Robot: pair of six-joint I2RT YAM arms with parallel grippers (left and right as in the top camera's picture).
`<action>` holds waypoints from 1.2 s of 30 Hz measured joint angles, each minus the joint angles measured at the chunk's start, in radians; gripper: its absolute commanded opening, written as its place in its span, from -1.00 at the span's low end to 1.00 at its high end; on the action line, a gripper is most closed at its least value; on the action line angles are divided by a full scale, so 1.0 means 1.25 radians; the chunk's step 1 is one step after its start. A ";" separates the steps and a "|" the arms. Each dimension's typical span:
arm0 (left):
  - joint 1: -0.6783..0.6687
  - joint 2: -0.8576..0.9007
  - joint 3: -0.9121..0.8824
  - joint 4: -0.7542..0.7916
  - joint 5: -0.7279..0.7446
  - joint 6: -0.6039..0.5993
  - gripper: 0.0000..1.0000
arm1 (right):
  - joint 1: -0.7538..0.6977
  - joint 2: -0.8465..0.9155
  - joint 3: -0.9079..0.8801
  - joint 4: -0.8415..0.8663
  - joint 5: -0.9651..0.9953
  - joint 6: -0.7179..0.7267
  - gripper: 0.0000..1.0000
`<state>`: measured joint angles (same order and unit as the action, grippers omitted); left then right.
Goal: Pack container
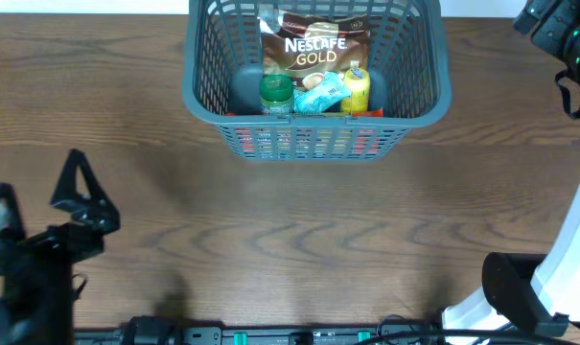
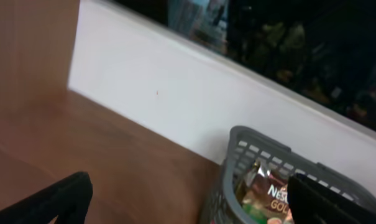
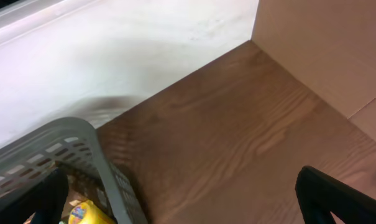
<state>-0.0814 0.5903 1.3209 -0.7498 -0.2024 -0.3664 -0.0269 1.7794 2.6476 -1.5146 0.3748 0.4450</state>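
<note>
the container (image 1: 313, 117) looks packed, coffee pouch (image 1: 313, 48) inside, so left gripper (image 1: 88, 190) in front of it and right gripper (image 3: 181, 193) beside it hang clear, spread wide, empty.

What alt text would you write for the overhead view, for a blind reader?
A grey basket at the top centre of a wooden table holds a Nescafe Gold pouch, a green-lidded jar, a blue packet and a yellow bottle. The open left gripper is at lower left; the right arm is along the right edge.
</note>
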 measured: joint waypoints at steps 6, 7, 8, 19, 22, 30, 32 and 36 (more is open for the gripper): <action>0.007 -0.074 -0.243 0.162 0.001 -0.094 0.97 | 0.000 0.000 0.000 0.000 0.000 0.000 0.99; 0.007 -0.082 -0.275 0.190 0.001 -0.101 0.97 | 0.000 0.000 0.000 0.000 0.000 0.000 0.98; 0.007 -0.091 -0.307 0.214 0.001 -0.106 0.97 | 0.000 0.000 0.000 0.000 0.000 0.000 0.99; 0.007 -0.194 -0.577 0.363 0.012 -0.171 0.97 | 0.000 0.000 0.000 0.000 0.000 0.000 0.98; 0.007 -0.222 -0.612 0.365 0.013 -0.179 0.97 | 0.000 0.000 0.000 0.000 0.000 0.000 0.99; 0.007 -0.290 -0.703 0.376 0.013 -0.189 0.97 | 0.000 0.000 0.000 0.000 0.000 0.000 0.99; 0.007 -0.309 -0.732 0.387 0.013 -0.193 0.97 | 0.000 0.000 0.000 0.000 0.000 0.000 0.99; 0.007 -0.337 -0.782 0.411 0.013 -0.197 0.97 | 0.000 0.000 0.000 0.000 0.000 0.000 0.99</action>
<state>-0.0727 0.1692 0.3431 -0.2359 -0.1867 -0.6132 -0.0269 1.7794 2.6476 -1.5143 0.3748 0.4450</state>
